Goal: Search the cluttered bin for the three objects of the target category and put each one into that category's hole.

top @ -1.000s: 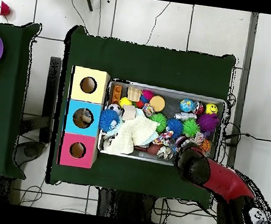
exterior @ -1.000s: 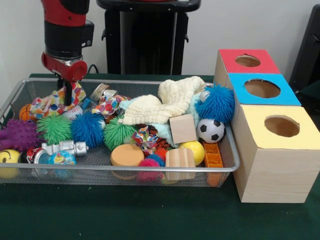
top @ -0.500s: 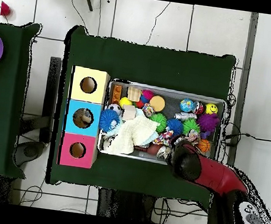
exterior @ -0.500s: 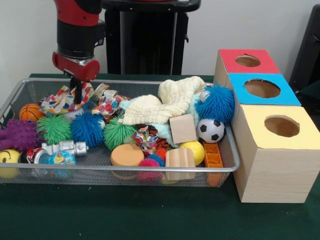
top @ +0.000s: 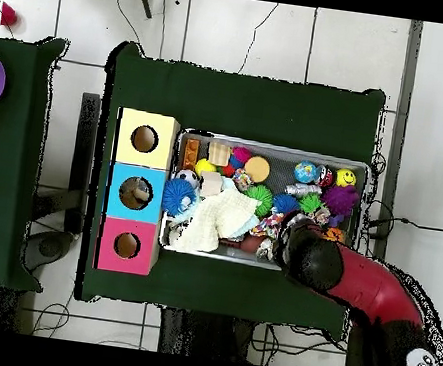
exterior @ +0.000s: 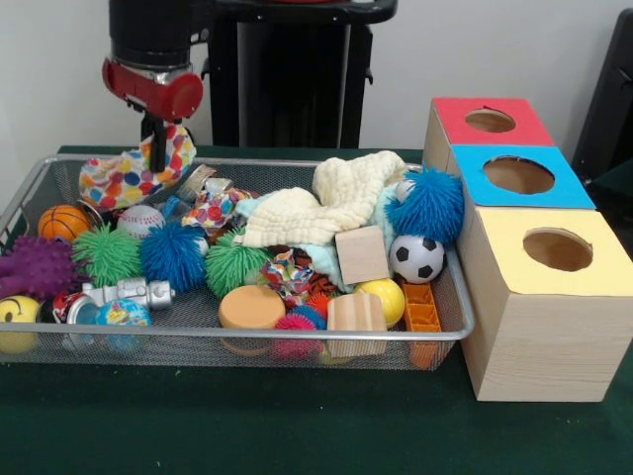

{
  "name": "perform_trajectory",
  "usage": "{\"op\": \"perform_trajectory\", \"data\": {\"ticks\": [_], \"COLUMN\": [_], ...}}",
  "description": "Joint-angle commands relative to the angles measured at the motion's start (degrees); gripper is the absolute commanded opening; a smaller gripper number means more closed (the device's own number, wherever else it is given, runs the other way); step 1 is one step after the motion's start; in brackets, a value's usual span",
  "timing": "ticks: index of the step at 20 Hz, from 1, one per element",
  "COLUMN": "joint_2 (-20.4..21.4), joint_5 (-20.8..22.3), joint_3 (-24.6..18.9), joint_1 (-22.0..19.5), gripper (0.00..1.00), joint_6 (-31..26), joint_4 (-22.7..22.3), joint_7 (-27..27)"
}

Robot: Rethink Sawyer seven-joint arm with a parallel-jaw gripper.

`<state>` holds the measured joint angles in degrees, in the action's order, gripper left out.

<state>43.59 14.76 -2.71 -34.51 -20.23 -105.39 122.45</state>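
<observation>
Gripper (exterior: 155, 148) closed on the polka-dot cloth (exterior: 124, 178), pinched near its upper edge, above the bin's far corner in the front view. The cloth hangs from the fingers in a loose fold — most of it drapes to one side and its lower edge sits at about the level of the wire bin (exterior: 297, 341) rim. Whether that trailing edge touches the toys below cannot be told. In the overhead view the arm covers the grasp entirely.

Risks, judged from this position:
- Grip is on a small bite of soft fabric; a quick traverse could let the cloth slip free and fall back into the clutter.
- The hanging fold may drag across the baseball (exterior: 139, 220) or the patterned cloth (exterior: 215, 209) lying just beside it and pull them along or out over the rim.
- The three boxes stand at the bin's opposite end, well apart from the gripper, so the carry runs the bin's whole length, over the cream cloth (exterior: 326, 203) and the blue fuzzy ball (exterior: 427, 205), which stand high.
- A limp cloth may bunch on a hole's edge instead of dropping through; the red box (exterior: 490, 120), blue box (exterior: 518, 176) and yellow box (exterior: 557, 247) each offer only a round opening.

Target hole cannot be determined from the pictures — no category marking is legible.
</observation>
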Motion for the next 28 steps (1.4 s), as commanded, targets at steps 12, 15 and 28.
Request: {"op": "perform_trajectory", "data": {"ticks": [12, 15, 28], "joint_2": [10.55, 11.05, 6.85], "joint_5": [-11.4, -12.83, -7.56], "joint_3": [-4.99, -4.58, -1.51], "joint_1": [3.27, 4.96, 6.39], "gripper": [0.0, 0.0, 0.0], "joint_6": [-15.55, -16.29, -9.98], "joint_4": [-4.51, -4.74, -0.86], "joint_7": [3.27, 4.65, 0.92]}}
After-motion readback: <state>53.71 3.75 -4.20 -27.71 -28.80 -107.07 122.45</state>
